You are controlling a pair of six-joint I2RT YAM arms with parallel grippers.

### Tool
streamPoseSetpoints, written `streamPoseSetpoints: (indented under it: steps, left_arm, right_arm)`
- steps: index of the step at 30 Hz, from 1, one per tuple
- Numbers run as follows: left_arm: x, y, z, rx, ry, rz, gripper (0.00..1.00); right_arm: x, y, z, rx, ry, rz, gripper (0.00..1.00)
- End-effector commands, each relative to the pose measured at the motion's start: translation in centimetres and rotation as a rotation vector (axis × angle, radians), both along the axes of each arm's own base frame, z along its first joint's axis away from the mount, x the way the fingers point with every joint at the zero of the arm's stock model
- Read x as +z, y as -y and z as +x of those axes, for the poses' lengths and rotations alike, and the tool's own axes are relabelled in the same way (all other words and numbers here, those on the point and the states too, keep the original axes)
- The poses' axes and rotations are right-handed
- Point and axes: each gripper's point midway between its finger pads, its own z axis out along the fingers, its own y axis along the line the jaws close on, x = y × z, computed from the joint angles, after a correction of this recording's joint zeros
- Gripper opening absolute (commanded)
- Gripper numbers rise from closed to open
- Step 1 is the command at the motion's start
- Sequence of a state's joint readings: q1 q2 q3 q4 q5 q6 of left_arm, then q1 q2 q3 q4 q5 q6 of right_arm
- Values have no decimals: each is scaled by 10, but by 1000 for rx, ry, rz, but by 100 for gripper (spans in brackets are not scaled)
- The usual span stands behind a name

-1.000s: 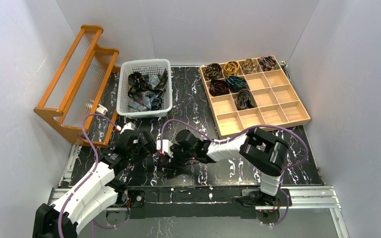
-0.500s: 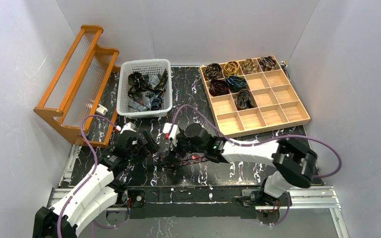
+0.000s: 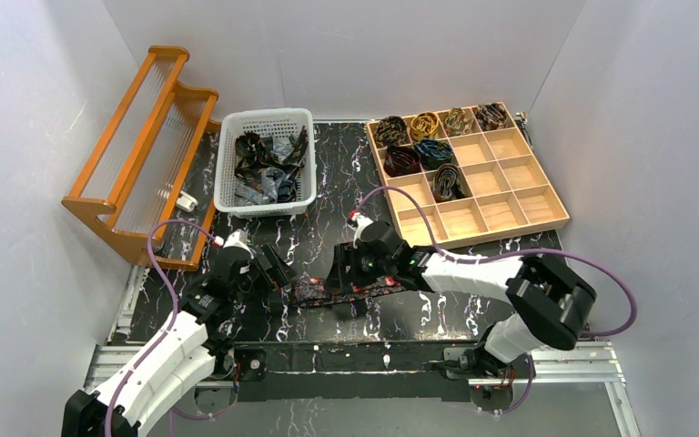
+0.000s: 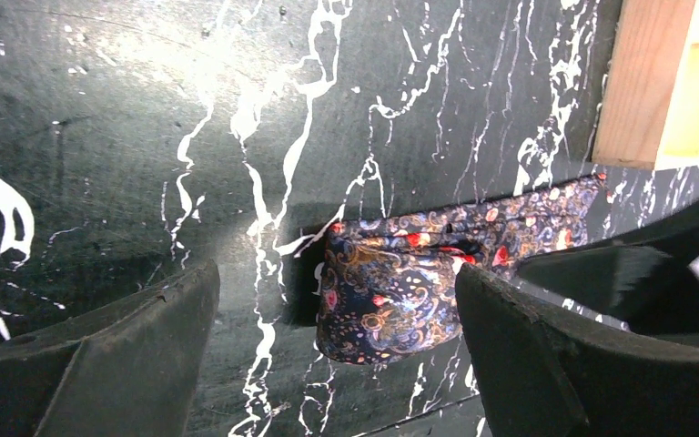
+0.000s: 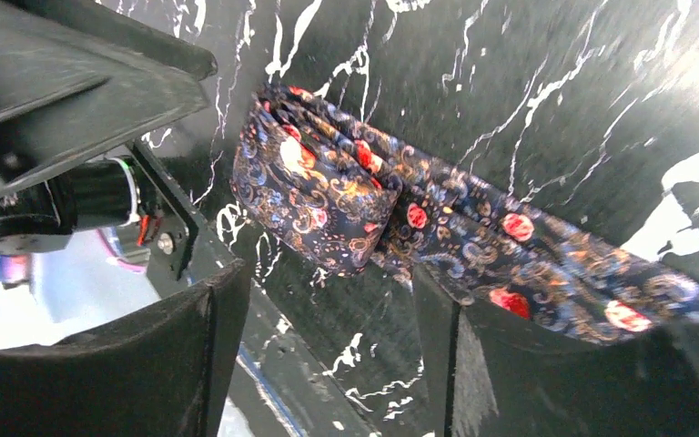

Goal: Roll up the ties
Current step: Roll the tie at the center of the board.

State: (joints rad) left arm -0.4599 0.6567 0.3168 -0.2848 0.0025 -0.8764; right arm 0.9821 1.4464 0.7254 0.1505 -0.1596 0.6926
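Rolling barely begun, we judge: tie (image 5: 309,196) flat along bench (image 3: 328,182) near edge, one end folded over, left gripper (image 4: 337,284) and right gripper (image 5: 328,273) both open astride it; next, pinch and wind.

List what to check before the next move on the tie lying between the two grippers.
1. Left gripper open: ok. The jaws are wide, with a gap on only one side of the tie.
2. Right gripper open: ok. The jaws stand apart around the folded end.
3. Roll formed: not ok. There is only a loose fold at one end, and the rest lies as a flat strip on the table.
4. Strip free of the right gripper: cannot tell. It meets the edge of one finger in the right wrist view.
5. Free compartment in the wooden tray: ok. Several are empty.
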Motion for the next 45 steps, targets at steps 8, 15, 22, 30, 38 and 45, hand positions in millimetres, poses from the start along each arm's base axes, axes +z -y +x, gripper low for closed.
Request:
streamPoseSetpoints:
  steps: [8, 15, 22, 30, 38, 45]
  left_arm:
    - [2, 14, -8, -50, 19, -101, 98]
    - [0, 21, -12, -95, 23, -130, 98]
    - [-5, 25, -18, -123, 4, -151, 93]
    - [-10, 34, -21, -170, 2, -183, 90]
    - [-25, 39, -19, -184, -12, -197, 83]
    - [-40, 41, -24, -180, -46, -217, 70]
  right_arm:
    - [-17, -18, -6, -60, -219, 0, 50]
    - [-22, -22, 0, -52, -235, -8, 50]
    - [-46, -20, 3, -48, -301, -55, 30]
    - [-67, -8, 2, -58, -374, -109, 22]
    - [-85, 6, 2, -77, -431, -138, 21]
    - [-93, 10, -1, -76, -449, -148, 21]
